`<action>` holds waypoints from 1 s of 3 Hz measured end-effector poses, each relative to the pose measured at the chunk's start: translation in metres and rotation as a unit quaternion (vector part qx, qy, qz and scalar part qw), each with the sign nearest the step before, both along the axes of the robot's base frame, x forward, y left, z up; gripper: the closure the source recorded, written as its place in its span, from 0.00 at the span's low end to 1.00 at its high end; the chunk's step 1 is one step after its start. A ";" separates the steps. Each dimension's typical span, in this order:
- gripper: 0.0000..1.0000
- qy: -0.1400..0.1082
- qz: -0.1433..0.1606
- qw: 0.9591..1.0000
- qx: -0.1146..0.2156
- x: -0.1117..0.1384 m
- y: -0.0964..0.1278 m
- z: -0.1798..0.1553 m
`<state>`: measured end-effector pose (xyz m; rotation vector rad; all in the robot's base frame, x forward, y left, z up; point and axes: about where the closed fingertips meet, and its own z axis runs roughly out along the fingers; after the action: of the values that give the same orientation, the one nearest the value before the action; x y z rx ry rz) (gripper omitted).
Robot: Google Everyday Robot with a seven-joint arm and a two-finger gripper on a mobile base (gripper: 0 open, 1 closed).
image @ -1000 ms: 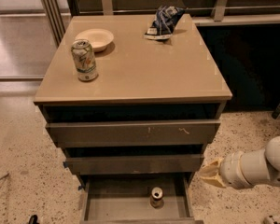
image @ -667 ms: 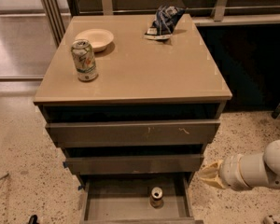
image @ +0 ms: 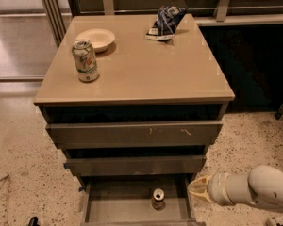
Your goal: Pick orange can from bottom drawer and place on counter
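White, smooth and rounded, your arm (image: 254, 192) comes in low from the right and ends in the gripper (image: 198, 190), a pale yellowish cone-shaped tip. It sits just outside the right wall of the bottom drawer (image: 108, 205). The gripper is together. Nothing shows in its hold.

The orange can (image: 157, 198) lies to the gripper's left, near it and at about the same level in the view. It stands upright on the drawer's flat grey floor, right of the middle, so its long axis is vertical and its silver top faces up. The drawer's right wall stands between gripper and can. I judge you must go over that wall and come down on the can from above. The can stands forward of the middle drawer (image: 132, 165), which seems to leave room overhead.

The can is a small metal cylinder, so it will likely be slick and needs a squeeze square across its sides. The drawers look matte grey-brown. The counter (image: 146, 74) is well above, a glossy tan square with a thin edge. It carries a taller green-and-white can (image: 85, 60) at the left, a pale shallow bowl (image: 95, 38) just behind that, and a crumpled dark-blue bag (image: 165, 21) at the back. Its front right is bare, and I judge that the nearest landing spot.
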<state>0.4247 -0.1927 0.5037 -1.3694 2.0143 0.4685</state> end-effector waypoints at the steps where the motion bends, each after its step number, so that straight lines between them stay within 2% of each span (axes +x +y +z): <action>1: 1.00 -0.004 0.013 1.000 0.022 0.011 0.018 -0.049; 2: 1.00 0.020 0.018 0.999 0.042 0.022 0.037 -0.122; 3: 1.00 0.020 0.018 0.999 0.041 0.022 0.037 -0.122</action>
<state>0.4464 -0.1557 0.3816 -1.3567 1.9824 0.5927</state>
